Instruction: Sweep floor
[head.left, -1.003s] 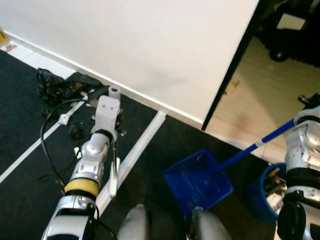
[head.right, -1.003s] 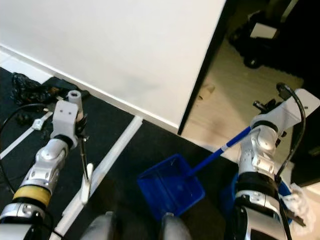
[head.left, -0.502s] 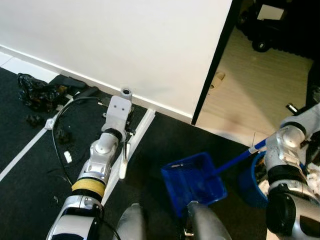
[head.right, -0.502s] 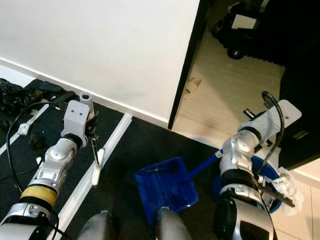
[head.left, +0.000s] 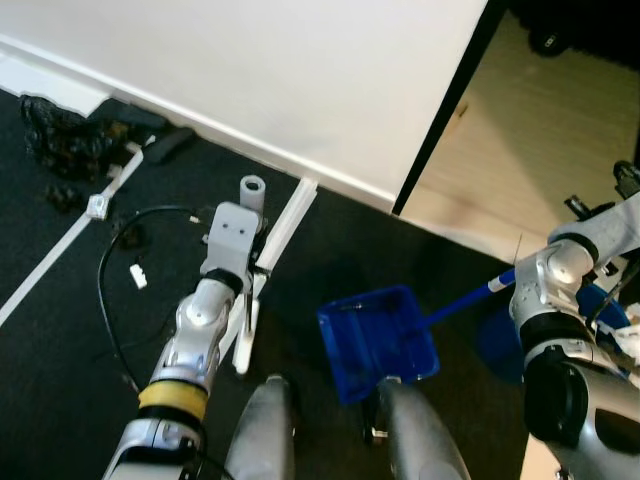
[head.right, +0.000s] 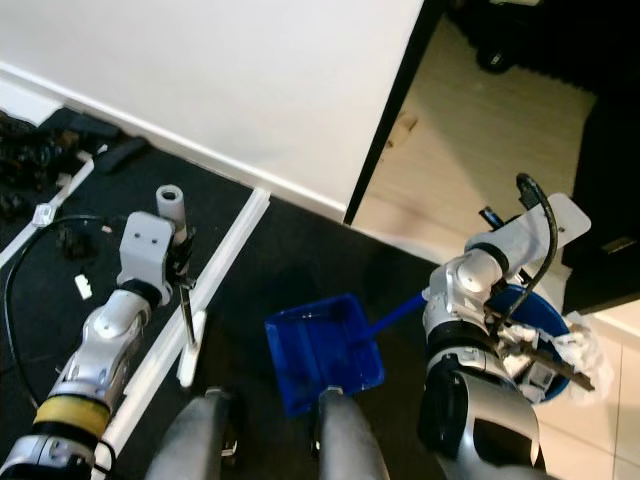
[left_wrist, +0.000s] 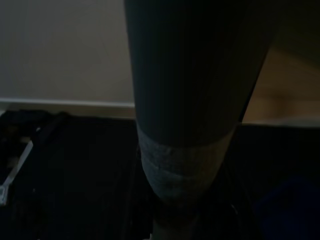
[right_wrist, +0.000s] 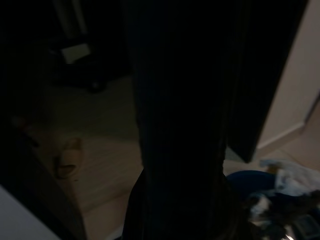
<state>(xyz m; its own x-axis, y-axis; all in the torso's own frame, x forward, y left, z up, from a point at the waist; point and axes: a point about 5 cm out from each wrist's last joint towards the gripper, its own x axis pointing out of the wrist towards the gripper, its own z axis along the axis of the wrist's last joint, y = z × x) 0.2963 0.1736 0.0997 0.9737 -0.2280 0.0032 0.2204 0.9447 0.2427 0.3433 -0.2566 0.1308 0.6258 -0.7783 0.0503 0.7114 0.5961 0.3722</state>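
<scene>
A blue dustpan (head.left: 378, 340) rests on the dark carpet just ahead of my feet. Its blue handle (head.left: 465, 303) runs up to my right gripper (head.left: 522, 277), which is shut on it. My left gripper (head.left: 248, 296) is stretched forward over the carpet, shut on a thin dark broom stick with a white end (head.left: 243, 338) hanging down. In the left wrist view the stick (left_wrist: 182, 125) is a thick dark pole close up. Black rubbish (head.left: 52, 135) and small white scraps (head.left: 137, 275) lie at the far left by the wall.
A white wall (head.left: 260, 70) stands ahead, and a white strip (head.left: 285, 228) crosses the carpet. A black cable (head.left: 112, 260) loops beside my left arm. A black door frame (head.left: 447, 105) opens onto a wooden floor (head.left: 545, 140). A blue bucket (head.right: 545, 330) of trash stands by my right arm.
The camera has shifted, so the wall and doorway sit differently. The dustpan stays before my feet, and my right arm has drawn closer to my body. Both grips are unchanged.
</scene>
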